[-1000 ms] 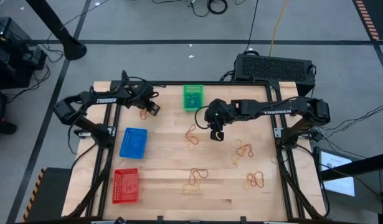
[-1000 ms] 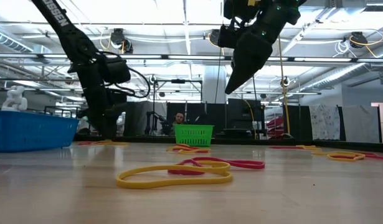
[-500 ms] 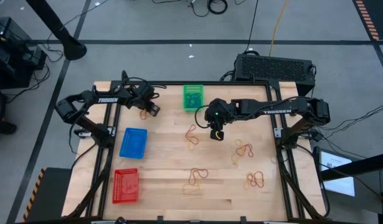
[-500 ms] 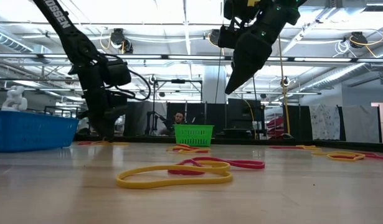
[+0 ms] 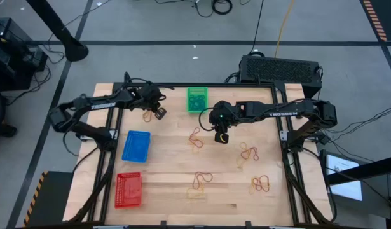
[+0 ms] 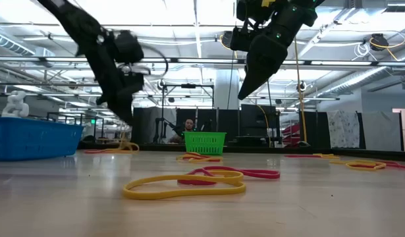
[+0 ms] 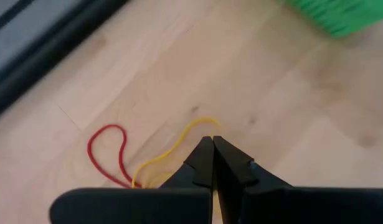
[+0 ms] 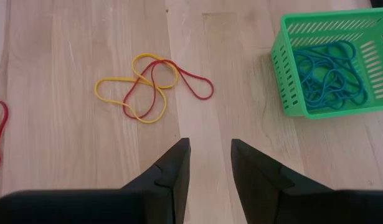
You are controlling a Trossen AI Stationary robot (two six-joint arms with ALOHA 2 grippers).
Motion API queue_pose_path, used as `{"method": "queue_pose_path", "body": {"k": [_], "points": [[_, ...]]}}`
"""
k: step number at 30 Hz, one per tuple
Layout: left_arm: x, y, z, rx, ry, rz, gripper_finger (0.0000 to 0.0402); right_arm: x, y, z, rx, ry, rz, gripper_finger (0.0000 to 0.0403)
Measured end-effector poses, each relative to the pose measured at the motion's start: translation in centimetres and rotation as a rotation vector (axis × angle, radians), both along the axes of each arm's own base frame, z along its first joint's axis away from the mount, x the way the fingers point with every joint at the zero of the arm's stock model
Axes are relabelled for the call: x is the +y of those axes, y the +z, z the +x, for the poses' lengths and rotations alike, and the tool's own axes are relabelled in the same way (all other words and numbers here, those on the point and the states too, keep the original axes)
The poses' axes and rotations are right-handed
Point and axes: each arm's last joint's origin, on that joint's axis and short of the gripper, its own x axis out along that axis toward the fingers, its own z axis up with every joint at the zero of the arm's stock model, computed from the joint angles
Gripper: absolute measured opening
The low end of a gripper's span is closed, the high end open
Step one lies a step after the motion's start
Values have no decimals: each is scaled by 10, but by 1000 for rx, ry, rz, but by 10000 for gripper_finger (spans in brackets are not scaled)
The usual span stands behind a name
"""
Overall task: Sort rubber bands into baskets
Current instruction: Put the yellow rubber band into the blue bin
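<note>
Low view: nearest on the table (image 6: 307, 204) lies a yellow band (image 6: 182, 187) crossed by a red band (image 6: 245, 174). Farther back stand the blue basket (image 6: 31, 138) and, at the far edge, the green basket (image 6: 204, 142).

From above, the red basket (image 5: 128, 189) sits at the near left corner, the blue one just beyond it, and loose rubber bands (image 5: 198, 184) are scattered over the middle and right of the table.

The left tool (image 5: 159, 113) hangs near the far left edge, its fingers pressed together on a yellow loop (image 7: 179, 140) that rises from beside a red loop (image 7: 107, 155); how firmly it is caught is hard to judge.

The right tool (image 8: 207, 158) hovers mid-table with its fingers parted and nothing between them, near a red-and-yellow tangle (image 8: 151, 87). The green basket holds several teal-blue bands (image 8: 328, 74).
</note>
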Motion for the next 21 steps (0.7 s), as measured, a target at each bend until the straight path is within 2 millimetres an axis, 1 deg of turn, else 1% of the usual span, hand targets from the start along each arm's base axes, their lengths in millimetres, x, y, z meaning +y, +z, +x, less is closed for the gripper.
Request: {"method": "queue_pose_path", "body": {"k": [2,6,10,15,21], "points": [[-8,17,-1,-31,-26,22,4,0,0,0,0,0,0,110],[-28,52,-8,-114,-78,78,3,0,0,0,2,-4,3,110],[-50,77,-21,-208,-136,121,3,0,-1,-1,8,-8,7,110],[-73,93,-39,-276,-166,111,3,1,-1,-2,17,-25,21,110],[-99,98,-54,-306,-202,16,2,1,-2,-2,26,-30,25,110]]}}
